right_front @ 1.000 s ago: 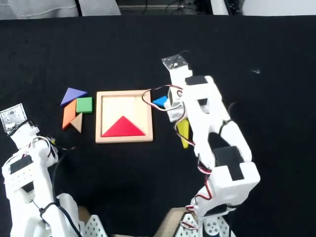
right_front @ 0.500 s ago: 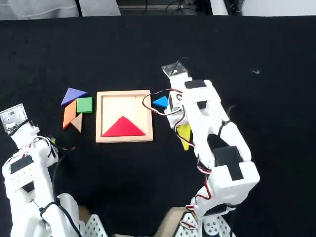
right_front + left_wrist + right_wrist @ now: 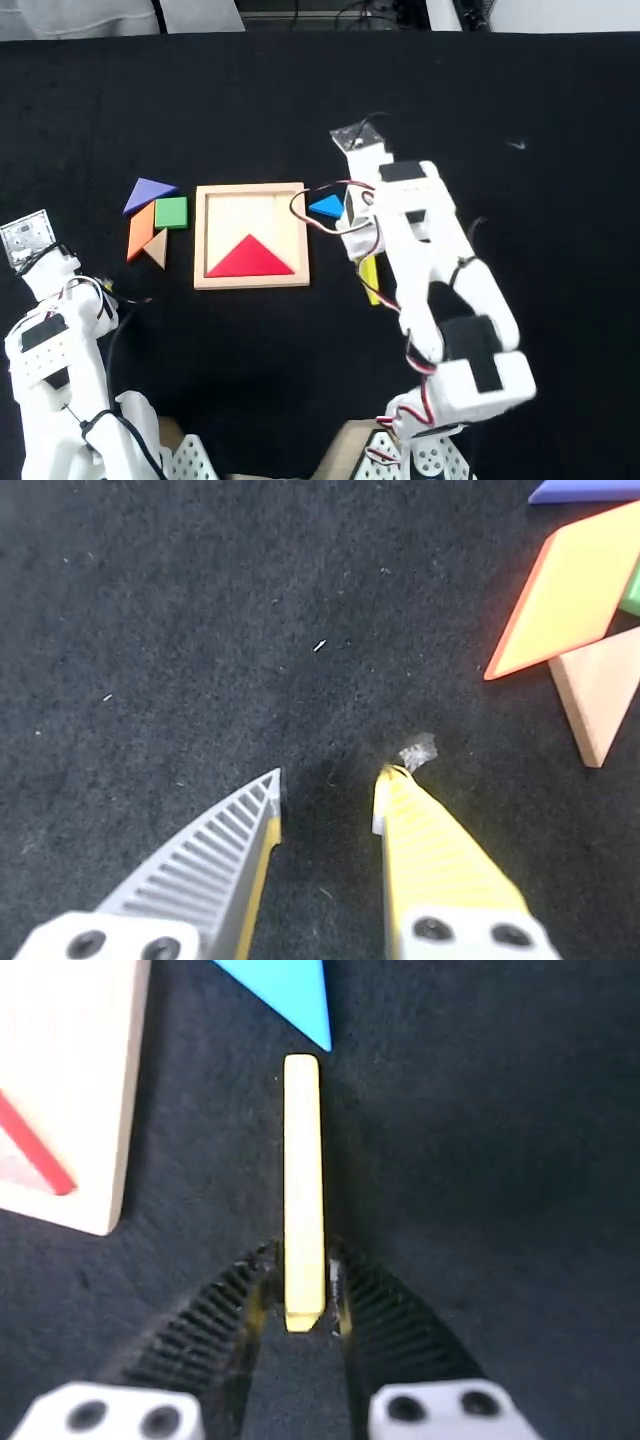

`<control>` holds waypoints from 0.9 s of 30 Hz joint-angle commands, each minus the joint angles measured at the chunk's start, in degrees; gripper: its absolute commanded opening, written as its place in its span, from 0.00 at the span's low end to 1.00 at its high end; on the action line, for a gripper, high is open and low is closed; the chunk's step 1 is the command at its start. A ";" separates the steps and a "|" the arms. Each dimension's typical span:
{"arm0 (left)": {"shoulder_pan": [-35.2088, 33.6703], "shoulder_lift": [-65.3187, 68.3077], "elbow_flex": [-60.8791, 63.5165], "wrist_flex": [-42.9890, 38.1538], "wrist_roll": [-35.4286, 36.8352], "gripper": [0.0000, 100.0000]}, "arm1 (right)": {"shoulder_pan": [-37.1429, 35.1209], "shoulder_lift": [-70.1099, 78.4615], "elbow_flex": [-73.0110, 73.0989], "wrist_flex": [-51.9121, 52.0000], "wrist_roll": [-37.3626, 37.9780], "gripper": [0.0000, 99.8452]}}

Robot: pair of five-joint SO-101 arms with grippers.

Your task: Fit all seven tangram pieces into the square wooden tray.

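The square wooden tray (image 3: 200, 237) holds a red triangle (image 3: 248, 259). Just right of the tray lies a blue triangle (image 3: 326, 206). My right gripper (image 3: 298, 1305) is shut on a yellow piece (image 3: 302, 1180), held on edge near the tray's right side; from above the yellow piece (image 3: 369, 277) pokes out under the right arm. Left of the tray lie a purple triangle (image 3: 148, 192), a green square (image 3: 171, 212), an orange parallelogram (image 3: 139, 231) and a tan triangle (image 3: 156, 247). My left gripper (image 3: 325, 780) is open over bare cloth, short of the orange parallelogram (image 3: 570, 590) and tan triangle (image 3: 600, 695).
A black cloth covers the table (image 3: 520, 120). The blue triangle (image 3: 285, 985) lies close ahead of the held yellow piece, the tray's corner to its left. Open cloth stretches behind and to the right of the right arm.
The right arm has turned the yellow piece, so it now shows narrower, edge-on. The left arm and the other pieces have not moved.
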 commanded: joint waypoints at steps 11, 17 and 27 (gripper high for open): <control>0.57 -0.44 -0.40 -0.88 -0.09 0.16 | -4.13 -9.71 -4.35 2.64 -0.62 0.01; 0.57 -0.44 -0.40 -0.88 -0.09 0.16 | -18.29 -15.78 -10.59 0.70 -13.36 0.01; 0.57 -0.44 -0.40 -0.79 -0.09 0.16 | -22.42 -0.31 -23.87 -5.89 -35.25 0.01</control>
